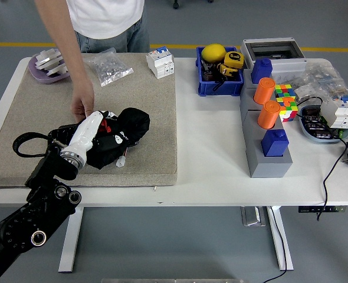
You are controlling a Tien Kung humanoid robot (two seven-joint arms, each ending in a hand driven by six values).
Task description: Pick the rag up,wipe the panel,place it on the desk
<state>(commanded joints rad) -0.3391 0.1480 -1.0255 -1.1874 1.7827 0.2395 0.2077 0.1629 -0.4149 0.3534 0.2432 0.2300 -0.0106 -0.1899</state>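
Black rag (128,125) is gripped in the left hand (106,137), fingers closed on it, pressed on the panel (114,150) mid-mat (144,100). Panel's left end is held by a person's hand (82,105). Open mat is seen toward its right edge.

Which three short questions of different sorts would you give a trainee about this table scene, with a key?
1. True or false: the robot's left hand holds the black rag over the black panel on the beige mat.
2. Who steadies the panel's far left end? A) the robot's right hand B) the person's hand C) nobody
3. Fill in: the yellow tape measure sits in the ___ bin.

Key: 1 true; 2 B; 3 blue.
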